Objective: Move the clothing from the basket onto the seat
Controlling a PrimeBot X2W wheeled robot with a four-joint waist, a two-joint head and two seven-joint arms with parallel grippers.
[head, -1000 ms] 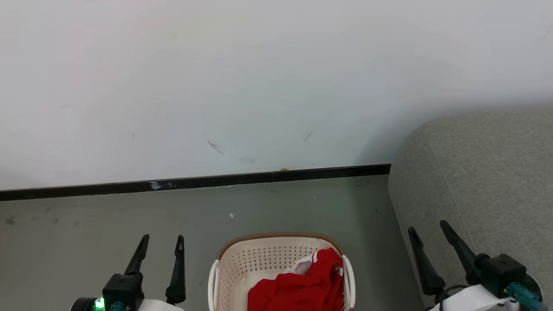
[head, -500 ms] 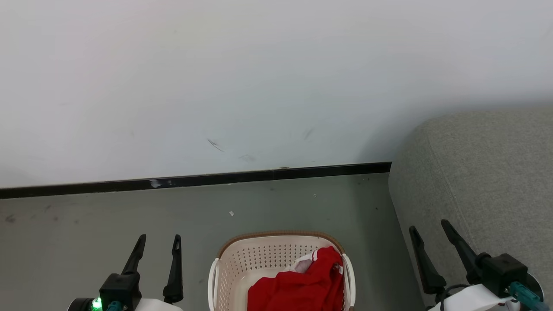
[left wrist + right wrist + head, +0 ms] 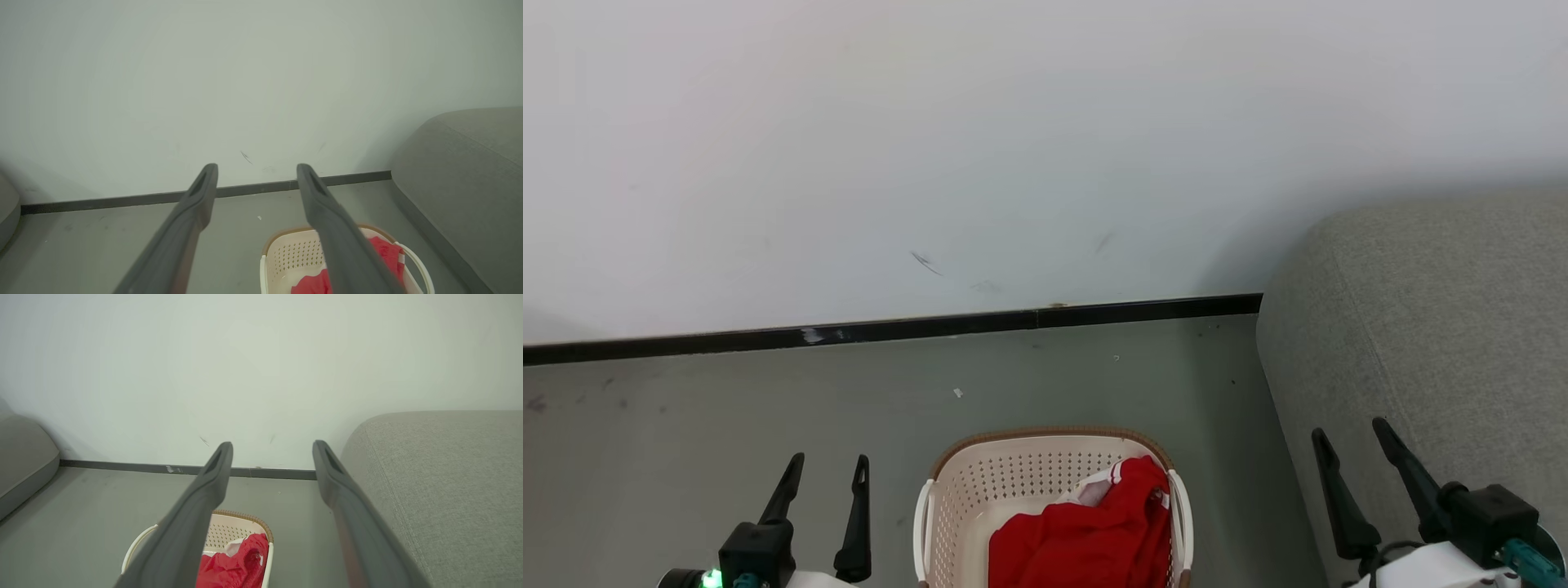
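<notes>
Looks like a living room or some home-style setup tbh: big grey sofa [image 3: 1421, 327], laundry basket [image 3: 1013, 482] of red clothing [image 3: 1086, 543] on a smooth grey floor [image 3: 768, 408], plain white wall [image 3: 1013, 122] with black skirting [image 3: 931, 326].

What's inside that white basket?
Red clothing with white trim, heaped at the right of the basket. Whatever lies under the heap is covered, and the near end is out of frame.

Bunched red clothing [image 3: 1086, 539] with white trim fills the cream perforated basket [image 3: 1013, 482] on the floor, just beside the big grey seat [image 3: 1437, 327].
</notes>
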